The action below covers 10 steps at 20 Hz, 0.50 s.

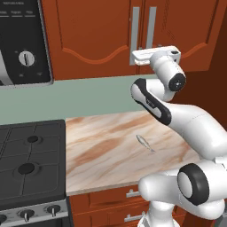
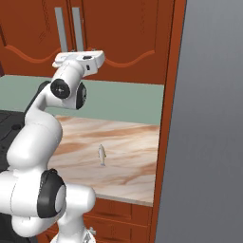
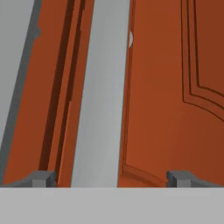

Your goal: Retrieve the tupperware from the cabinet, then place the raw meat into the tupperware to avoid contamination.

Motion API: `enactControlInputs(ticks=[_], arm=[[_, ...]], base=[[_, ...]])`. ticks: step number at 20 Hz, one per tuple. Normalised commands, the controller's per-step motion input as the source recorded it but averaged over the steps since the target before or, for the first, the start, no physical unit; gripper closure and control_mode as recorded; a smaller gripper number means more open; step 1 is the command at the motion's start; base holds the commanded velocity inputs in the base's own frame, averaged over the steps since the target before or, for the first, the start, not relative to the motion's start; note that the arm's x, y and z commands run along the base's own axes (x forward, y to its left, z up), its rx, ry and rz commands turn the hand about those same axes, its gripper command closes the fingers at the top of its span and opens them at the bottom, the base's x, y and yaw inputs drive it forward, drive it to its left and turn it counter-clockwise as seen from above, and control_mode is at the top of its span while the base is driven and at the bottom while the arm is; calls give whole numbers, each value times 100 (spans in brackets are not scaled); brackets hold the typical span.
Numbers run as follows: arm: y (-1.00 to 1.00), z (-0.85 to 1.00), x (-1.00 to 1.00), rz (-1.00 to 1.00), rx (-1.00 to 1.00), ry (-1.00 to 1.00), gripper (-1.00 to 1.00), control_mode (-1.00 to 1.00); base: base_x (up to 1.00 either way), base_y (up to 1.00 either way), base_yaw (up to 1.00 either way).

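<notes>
The gripper is held open right in front of the cabinet, its two fingertips set wide apart on either side of the right door's grey handle. Both doors are seen shut. The raw meat is found lying on the marble counter, well below the hand and apart from it.

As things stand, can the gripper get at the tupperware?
Probably not yet. Both doors of the cabinet look closed, so nothing inside can be seen or reached. The gripper is open and up against the doors, with one grey bar handle between its fingertips, so opening a door looks feasible first.
</notes>
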Motion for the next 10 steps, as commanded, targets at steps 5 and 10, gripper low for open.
enactControlInputs(ticks=[5, 10], arm=[[0, 0, 31, -1, 0, 0, -100, -100], [0, 0, 35, -1, 0, 0, 100, -100]], base=[[0, 0, 0], [0, 0, 0]])
